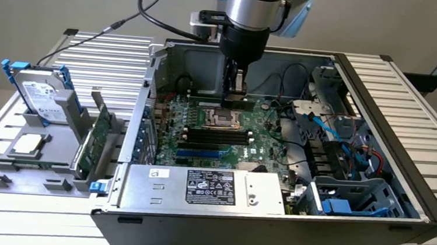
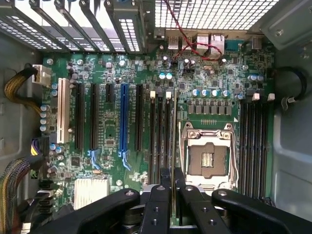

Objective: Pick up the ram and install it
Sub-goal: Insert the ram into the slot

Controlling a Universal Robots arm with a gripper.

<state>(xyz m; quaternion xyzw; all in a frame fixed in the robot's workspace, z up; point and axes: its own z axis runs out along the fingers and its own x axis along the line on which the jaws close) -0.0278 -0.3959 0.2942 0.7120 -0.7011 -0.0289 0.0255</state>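
Observation:
Inside the open computer case (image 1: 147, 82), my gripper (image 1: 239, 92) reaches straight down and is shut on the ram (image 1: 220, 103), a thin green stick held upright on its long edge. In the wrist view the ram (image 2: 174, 136) shows edge-on between my fingers (image 2: 161, 195). It lines up with the black memory slot closest to the CPU socket (image 2: 208, 158), beside the other memory slots (image 2: 160, 136). Whether its lower edge touches the slot I cannot tell.
A second bank of black slots (image 2: 253, 146) lies on the socket's other side. Expansion slots (image 2: 123, 117), cables (image 1: 334, 137) and the power supply (image 1: 205, 189) crowd the case. On the exterior view's left a grey holder (image 1: 35, 169) carries a hard drive (image 1: 41, 94) and a green expansion card (image 1: 96, 139).

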